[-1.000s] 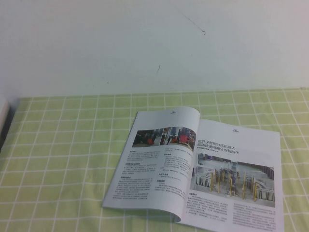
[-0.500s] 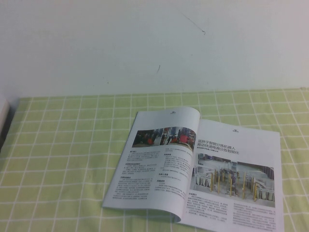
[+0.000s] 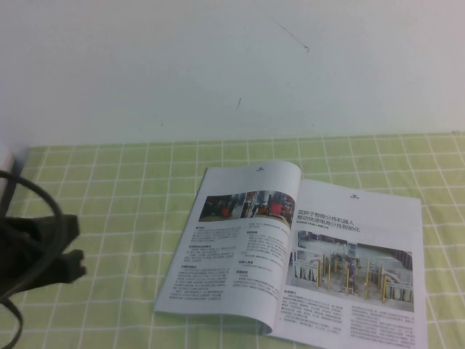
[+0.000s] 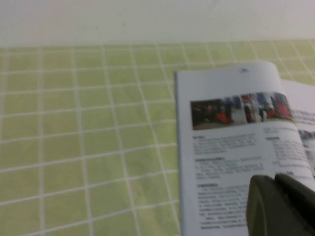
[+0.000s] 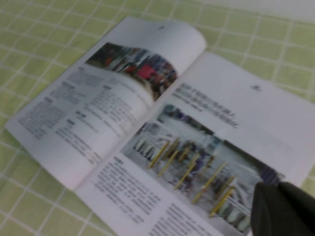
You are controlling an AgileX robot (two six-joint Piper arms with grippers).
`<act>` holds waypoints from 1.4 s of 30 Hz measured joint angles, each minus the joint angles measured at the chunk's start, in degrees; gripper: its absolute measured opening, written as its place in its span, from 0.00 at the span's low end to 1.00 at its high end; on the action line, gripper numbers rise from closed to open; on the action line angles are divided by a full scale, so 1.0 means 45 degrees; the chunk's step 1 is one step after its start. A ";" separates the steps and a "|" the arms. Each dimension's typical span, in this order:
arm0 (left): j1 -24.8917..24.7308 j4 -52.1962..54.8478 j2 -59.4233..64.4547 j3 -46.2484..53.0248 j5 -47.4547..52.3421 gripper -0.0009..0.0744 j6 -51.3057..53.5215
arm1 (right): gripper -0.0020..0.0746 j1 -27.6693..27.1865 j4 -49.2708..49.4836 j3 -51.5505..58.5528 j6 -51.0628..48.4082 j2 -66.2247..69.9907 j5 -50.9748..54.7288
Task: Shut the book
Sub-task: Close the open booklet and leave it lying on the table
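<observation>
Your green checked cloth covers the table up to the white wall. The book lies open on it, right of centre (left page arched, right page flat). The high view shows your left gripper at the left edge, apart from the book. The right gripper appears only in its own wrist view, a dark tip over the right page. You can't tell whether either is open or closed.
</observation>
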 joint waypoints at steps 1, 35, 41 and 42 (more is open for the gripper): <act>-0.0229 -0.0930 0.0587 0.0000 0.0000 0.01 0.0947 | 0.02 0.0000 0.0833 0.0000 -0.0857 0.0659 0.0092; -0.1799 -0.2273 1.2335 -0.6069 -0.0443 0.01 0.4317 | 0.02 0.1872 0.2938 -0.0231 -0.4020 1.0530 -0.1652; -0.1799 -0.2168 1.3055 -0.6111 -0.1803 0.01 0.4317 | 0.02 0.1872 0.2912 -0.0231 -0.4020 1.0551 -0.1656; -0.1799 -0.2146 1.3175 -0.6188 -0.1951 0.01 0.4317 | 0.02 0.1872 0.2885 -0.0253 -0.4020 1.0579 -0.1656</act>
